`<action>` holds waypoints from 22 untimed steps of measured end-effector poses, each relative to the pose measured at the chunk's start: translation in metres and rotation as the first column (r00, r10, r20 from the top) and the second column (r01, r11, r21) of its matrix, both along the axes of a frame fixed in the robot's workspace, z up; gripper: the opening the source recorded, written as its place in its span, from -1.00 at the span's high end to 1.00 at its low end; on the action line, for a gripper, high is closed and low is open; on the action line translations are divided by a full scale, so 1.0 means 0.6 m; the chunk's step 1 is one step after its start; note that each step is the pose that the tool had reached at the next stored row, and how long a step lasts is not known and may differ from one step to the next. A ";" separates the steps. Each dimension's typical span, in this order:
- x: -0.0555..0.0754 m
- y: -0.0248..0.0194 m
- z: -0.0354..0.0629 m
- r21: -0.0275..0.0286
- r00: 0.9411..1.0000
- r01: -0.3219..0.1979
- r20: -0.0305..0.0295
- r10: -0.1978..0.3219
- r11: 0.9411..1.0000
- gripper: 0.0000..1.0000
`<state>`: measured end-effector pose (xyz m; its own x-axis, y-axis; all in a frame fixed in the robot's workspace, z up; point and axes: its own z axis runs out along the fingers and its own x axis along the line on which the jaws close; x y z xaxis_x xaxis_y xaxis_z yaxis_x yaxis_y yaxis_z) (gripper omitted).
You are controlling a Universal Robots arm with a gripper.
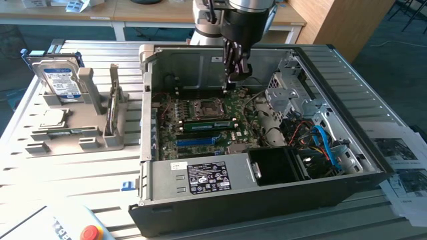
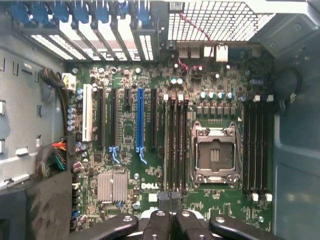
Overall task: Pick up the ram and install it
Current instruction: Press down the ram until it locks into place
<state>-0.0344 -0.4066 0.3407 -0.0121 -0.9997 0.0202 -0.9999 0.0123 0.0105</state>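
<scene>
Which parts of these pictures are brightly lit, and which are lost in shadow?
Exterior view: bright light washes the slatted table, while inside the computer case one black corner sits in shadow. Wrist view: the motherboard is evenly lit, the vent grille glows white, the cable bundle is dim.

One computer case (image 1: pixel 267 202), one hard drive (image 1: pixel 59 80)

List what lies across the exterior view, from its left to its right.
Hard drive → CPU socket → gripper → blue cable → printed sheets.
</scene>
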 end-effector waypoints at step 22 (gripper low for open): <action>0.056 0.0000 -0.002 0.000 1.000 0.000 0.029 0.000 1.000 0.80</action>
